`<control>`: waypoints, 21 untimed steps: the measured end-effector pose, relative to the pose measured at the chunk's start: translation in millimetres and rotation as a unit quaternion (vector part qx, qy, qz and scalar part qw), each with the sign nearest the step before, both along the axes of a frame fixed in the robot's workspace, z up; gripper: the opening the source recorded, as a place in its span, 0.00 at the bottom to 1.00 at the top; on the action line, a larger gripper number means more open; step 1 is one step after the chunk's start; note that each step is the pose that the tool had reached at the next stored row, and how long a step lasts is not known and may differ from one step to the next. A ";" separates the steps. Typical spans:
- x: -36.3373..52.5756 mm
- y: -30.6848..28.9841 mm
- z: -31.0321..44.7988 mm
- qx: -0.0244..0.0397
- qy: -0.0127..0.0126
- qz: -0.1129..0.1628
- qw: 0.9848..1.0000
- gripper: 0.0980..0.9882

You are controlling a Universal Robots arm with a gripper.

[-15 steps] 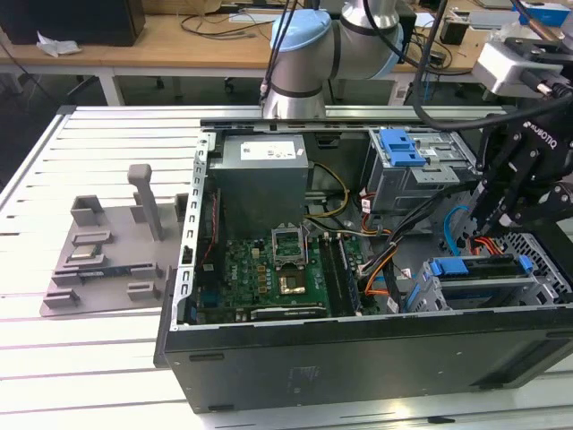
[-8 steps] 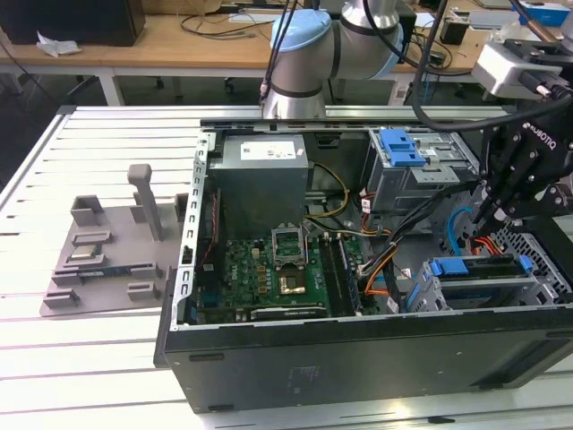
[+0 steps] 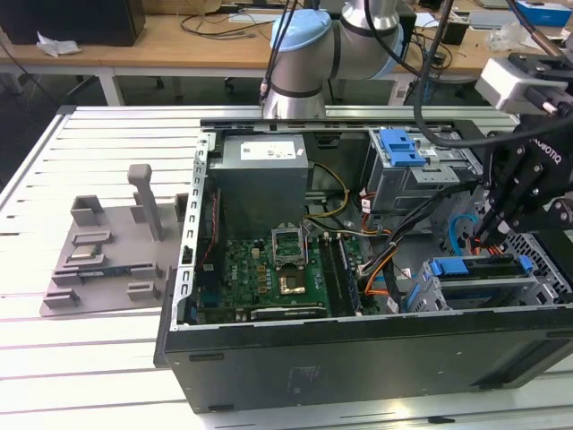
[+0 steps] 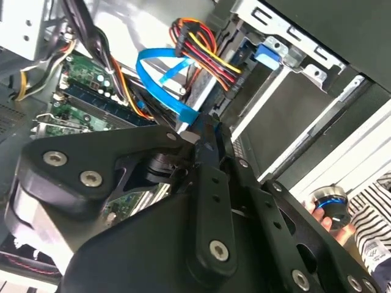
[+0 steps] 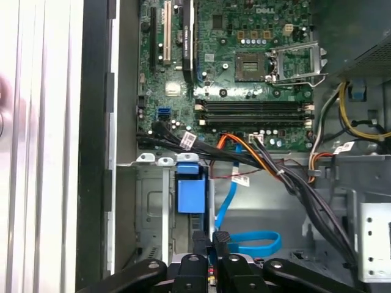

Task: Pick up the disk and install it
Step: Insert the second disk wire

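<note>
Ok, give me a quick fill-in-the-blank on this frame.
In the exterior view, the gripper hangs over the ___ end of the computer case.
The flat cable looping beside the gripper is ___.
The grey fixture plate lies outside the case, on the exterior view's ___.
Missing: right; blue; left.

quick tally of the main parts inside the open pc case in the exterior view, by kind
power supply box: 1
motherboard: 1
metal drive cages: 2
disk in its blue bracket: 1
total: 5
</note>
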State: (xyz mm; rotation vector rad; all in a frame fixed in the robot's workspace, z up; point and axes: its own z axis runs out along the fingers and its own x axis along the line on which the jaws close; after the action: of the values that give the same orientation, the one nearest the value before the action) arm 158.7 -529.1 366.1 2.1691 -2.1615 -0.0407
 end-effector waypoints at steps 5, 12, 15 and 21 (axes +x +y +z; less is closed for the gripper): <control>4.6 -1.7 -10.7 -0.001 0.000 0.000 1.000 0.07; 6.4 -2.5 -19.5 -0.001 0.000 0.000 1.000 0.07; 6.5 -2.6 -22.3 -0.002 0.000 0.000 1.000 0.07; 6.5 -2.5 -26.0 -0.001 0.000 0.000 1.000 0.07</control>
State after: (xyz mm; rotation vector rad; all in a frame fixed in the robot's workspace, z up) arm 165.2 -531.7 340.1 2.1675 -2.1602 -0.0379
